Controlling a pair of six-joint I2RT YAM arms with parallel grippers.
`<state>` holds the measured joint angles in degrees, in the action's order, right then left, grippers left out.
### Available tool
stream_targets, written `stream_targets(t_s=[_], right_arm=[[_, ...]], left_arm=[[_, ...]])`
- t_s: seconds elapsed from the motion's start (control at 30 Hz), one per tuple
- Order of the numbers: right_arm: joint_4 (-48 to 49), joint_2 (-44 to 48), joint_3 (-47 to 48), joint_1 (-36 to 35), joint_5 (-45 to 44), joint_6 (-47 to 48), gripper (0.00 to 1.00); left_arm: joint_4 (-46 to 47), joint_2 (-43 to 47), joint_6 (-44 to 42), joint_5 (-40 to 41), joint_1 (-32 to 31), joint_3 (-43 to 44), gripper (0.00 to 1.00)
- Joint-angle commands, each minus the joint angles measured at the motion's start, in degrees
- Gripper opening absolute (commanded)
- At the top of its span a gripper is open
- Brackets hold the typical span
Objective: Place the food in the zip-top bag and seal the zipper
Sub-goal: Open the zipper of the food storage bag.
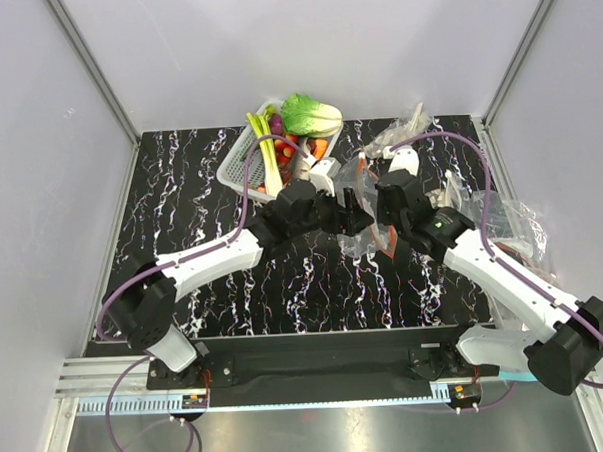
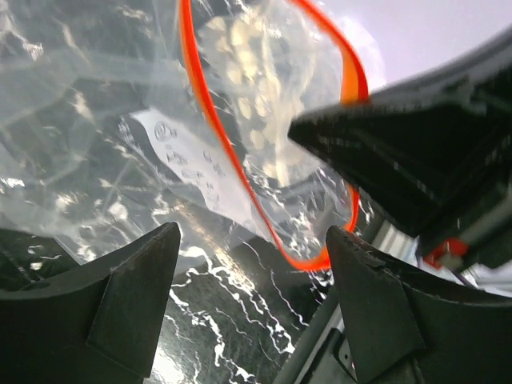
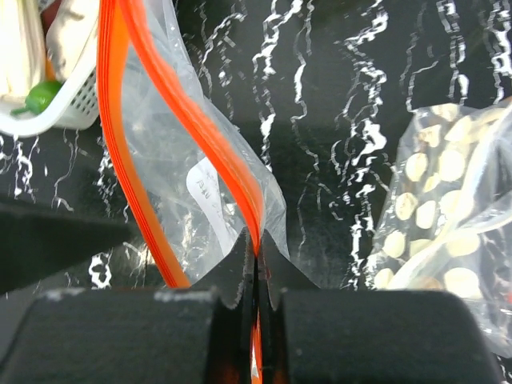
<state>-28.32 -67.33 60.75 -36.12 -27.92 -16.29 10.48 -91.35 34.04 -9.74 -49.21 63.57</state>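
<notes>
The zip-top bag (image 3: 172,160) is near the middle of the table (image 1: 180,201), a little toward 3 o'clock, and its white label (image 3: 210,196) shows through the plastic. Its zipper (image 2: 212,120) is not sealed: in the left wrist view the orange strip makes an open loop, so the mouth is open. The right gripper (image 3: 256,264), at 3 o'clock of the bag, is closed tightly on one side of the zipper and holds it up. The left gripper (image 2: 254,234), at 9 o'clock of the bag, has its jaws wide apart in front of the mouth, with nothing between them. Some pale spotted pieces show through the plastic, but whether they are inside cannot be told, because another bag of pale slices (image 3: 448,192) lies just beside. The leek (image 1: 268,152) lies in the white basket (image 1: 234,174) at 11 o'clock, beside the cabbage (image 1: 312,113). So, most likely, the loading is not finished and the sealing is not begun.
</notes>
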Motion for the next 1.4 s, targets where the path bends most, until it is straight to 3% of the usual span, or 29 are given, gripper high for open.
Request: stream_targets(t_s=[0.0, 0.1, 0.17, 0.2, 0.27, 0.33, 0.37, 0.43, 0.63, 0.8, 0.9, 1.03, 1.13, 1.27, 1.37], right_arm=[[2.3, -0.96, 1.74, -1.76, -1.34, -1.54, 0.0], [3.26, 0.09, 0.69, -2.29, -1.17, -1.9, 0.0], [3.71, 0.44, 0.33, -2.38, -1.26, -2.25, 0.0], [3.62, 0.79, 0.25, -2.38, -1.52, -2.16, 0.0], [3.18, 1.15, 0.16, -2.38, -2.48, -2.08, 0.0], [3.35, 1.59, -0.37, -2.38, -3.1, -1.81, 0.0], [3.44, 1.76, -0.63, -2.29, -3.97, -1.38, 0.0], [3.53, 1.5, -1.07, -2.29, -5.9, -0.15, 0.0], [-4.89, -4.38, 2.88, -2.03, -23.54, -1.9, 0.0], [-6.31, -5.44, 5.42, 1.39, -26.31, -2.69, 0.0], [-7.01, -5.97, 8.41, 3.16, -28.67, -0.85, 0.0], [-5.96, -5.97, 11.49, 3.6, -31.22, 5.55, 0.0], [-7.27, -6.67, 13.34, 3.51, -31.58, 8.02, 0.0], [-11.58, -10.0, 15.0, 3.51, -34.21, 8.04, 0.0], [-17.73, -12.55, 16.85, 3.34, -35.71, 4.61, 0.0]], left_arm=[[2.97, 0.83, -1.69, 4.99, 0.08, 1.9, 0.79], [-0.35, -0.84, -3.27, 8.15, 0.08, 5.32, 0.78], [-2.99, -2.16, -4.5, 9.47, 0.17, 7.35, 0.7], [-5.27, -3.03, -5.38, 11.3, 0.17, 8.66, 0.63], [-6.0, -3.13, -6.18, 12.72, 0.08, 8.68, 0.39], [-6.52, -2.52, -6.88, 13.25, 0.08, 8.41, 0.25], [-7.57, -2.26, -7.14, 12.99, 0.08, 8.5, 0.12], [-9.5, -1.38, -8.29, 12.81, 0.17, 9.63, 0.0], [-18.73, 2.66, -11.36, 12.46, 0.34, 11.66, 0.0], [-23.22, 3.99, -12.07, 10.0, 1.66, 13.41, 0.0], [-22.44, 0.48, -11.11, 3.78, 1.66, 17.62, 0.0], [-17.26, -6.72, -7.42, -6.32, 0.52, 23.26, 0.0], [-8.23, -12.0, -0.67, -13.95, 0.17, 23.01, 0.0], [5.74, -16.05, 8.83, -16.98, 0.08, 17.83, 0.0], [10.33, -15.88, 10.51, -15.58, 0.17, 12.05, 0.0]])
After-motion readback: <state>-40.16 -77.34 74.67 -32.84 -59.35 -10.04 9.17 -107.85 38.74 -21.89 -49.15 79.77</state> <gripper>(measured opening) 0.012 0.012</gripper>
